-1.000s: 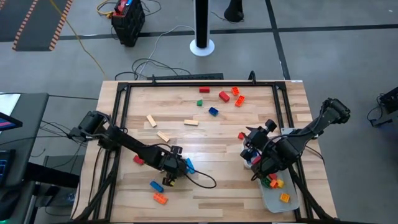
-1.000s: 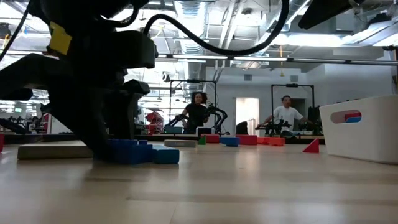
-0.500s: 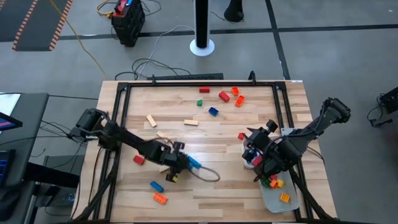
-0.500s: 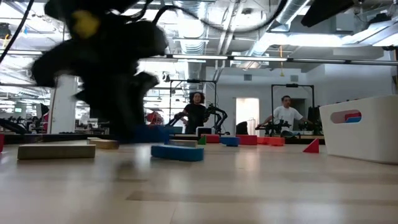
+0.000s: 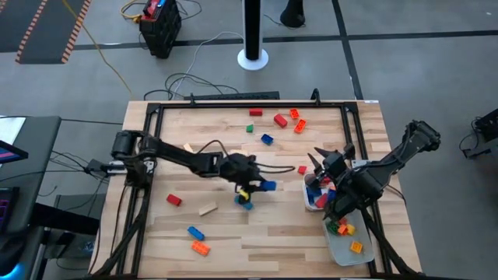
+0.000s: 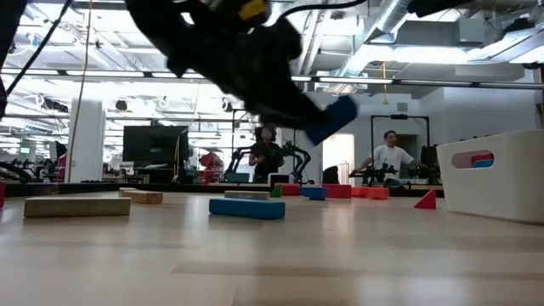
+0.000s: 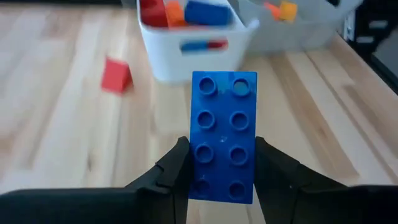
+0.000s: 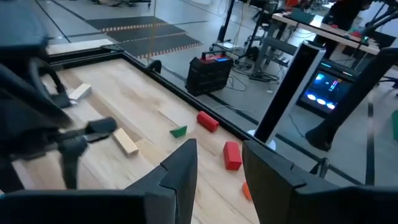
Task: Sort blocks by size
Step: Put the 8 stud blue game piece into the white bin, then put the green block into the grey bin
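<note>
My left gripper (image 5: 255,187) hangs over the middle of the table, shut on a blue oblong block (image 7: 222,137) that also shows in the low view (image 6: 333,119). A second blue block (image 5: 246,202) lies flat on the wood just below it. My right gripper (image 8: 217,174) is raised above the white tub (image 5: 311,198) at the right and stands open with nothing between its fingers. More blocks lie scattered at the far edge (image 5: 280,120) and the near left (image 5: 195,232). My left gripper pinches the blue block's two long sides (image 7: 194,168) between its two fingers (image 7: 174,171), at the end nearest the wrist. The fingers point toward the table's right, slanting a little down, and lie along the block. The block is lifted clear with its studs up, and its free end sticks out ahead.
The white tub (image 7: 199,50) holds red, orange and blue blocks, and beside it a flat tray (image 5: 350,249) holds orange ones. A small red block (image 5: 302,169) lies between the held block and the tub. Tan blocks (image 5: 207,208) and a red one (image 5: 173,200) lie at the left.
My left gripper has risen from the table at the near left and swung toward the right and a little toward the far edge. It has carried one blue block up clear of the wood. The other blue block has stayed on the table.
</note>
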`<control>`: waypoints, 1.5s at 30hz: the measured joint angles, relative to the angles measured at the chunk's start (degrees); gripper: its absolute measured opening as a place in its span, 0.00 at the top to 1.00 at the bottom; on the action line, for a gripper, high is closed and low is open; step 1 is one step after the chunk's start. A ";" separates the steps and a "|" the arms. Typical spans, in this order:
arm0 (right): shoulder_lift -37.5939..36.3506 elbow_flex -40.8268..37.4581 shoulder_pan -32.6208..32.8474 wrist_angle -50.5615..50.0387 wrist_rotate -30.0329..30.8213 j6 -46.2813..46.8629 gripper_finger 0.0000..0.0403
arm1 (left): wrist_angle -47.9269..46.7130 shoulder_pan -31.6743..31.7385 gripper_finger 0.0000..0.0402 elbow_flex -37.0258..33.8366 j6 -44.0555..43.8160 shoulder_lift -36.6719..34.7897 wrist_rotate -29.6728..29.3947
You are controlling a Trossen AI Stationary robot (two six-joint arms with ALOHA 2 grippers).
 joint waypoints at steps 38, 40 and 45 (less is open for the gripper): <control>0.09 -0.13 5.99 -3.73 -15.71 2.56 0.71 | -4.15 2.79 0.49 48.36 2.74 33.14 5.02; 0.09 -0.13 6.32 -3.93 -15.70 2.59 0.71 | -7.20 2.97 0.44 49.09 3.08 32.53 5.12; 0.09 -0.13 7.66 -4.05 -15.61 3.40 0.71 | -9.14 3.33 0.41 47.15 6.40 28.55 5.12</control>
